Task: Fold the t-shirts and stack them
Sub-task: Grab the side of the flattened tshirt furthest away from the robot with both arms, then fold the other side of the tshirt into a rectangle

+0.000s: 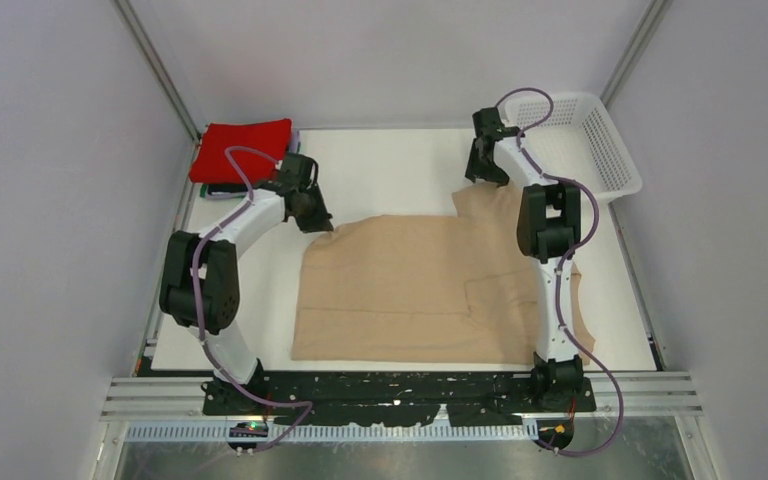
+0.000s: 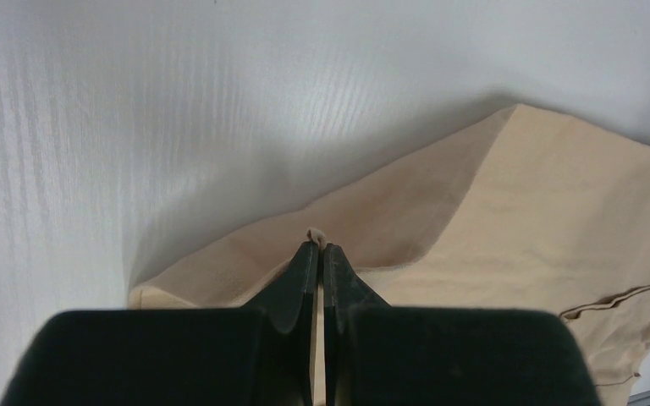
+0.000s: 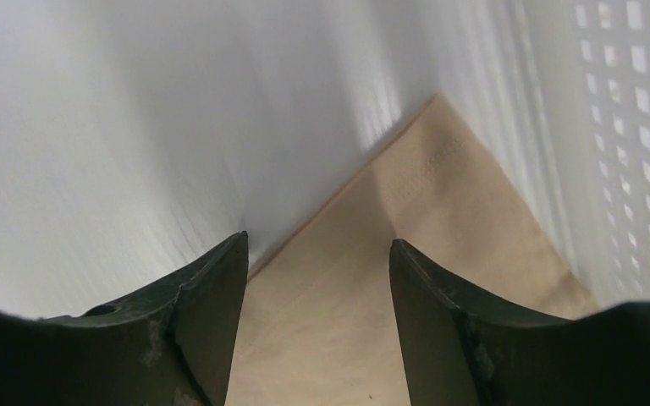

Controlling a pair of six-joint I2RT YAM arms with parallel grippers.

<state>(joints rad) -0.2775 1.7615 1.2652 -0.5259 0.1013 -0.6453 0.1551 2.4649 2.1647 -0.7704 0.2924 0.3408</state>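
White table, left pincer pinching beige t-shirt edge, right pincer agape over its corner

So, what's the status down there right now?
Left gripper, jaws shut on beige t-shirt edge. Right gripper, jaws open over its far corner, nothing gripped. Shirt mostly spread flat; red t-shirt folded far left. Nothing in the way.

We can read no text, label, brand, number or sign in any of the three views. Nothing on the cloth, the arms or the basket shows letters that are clear enough for us to make out.
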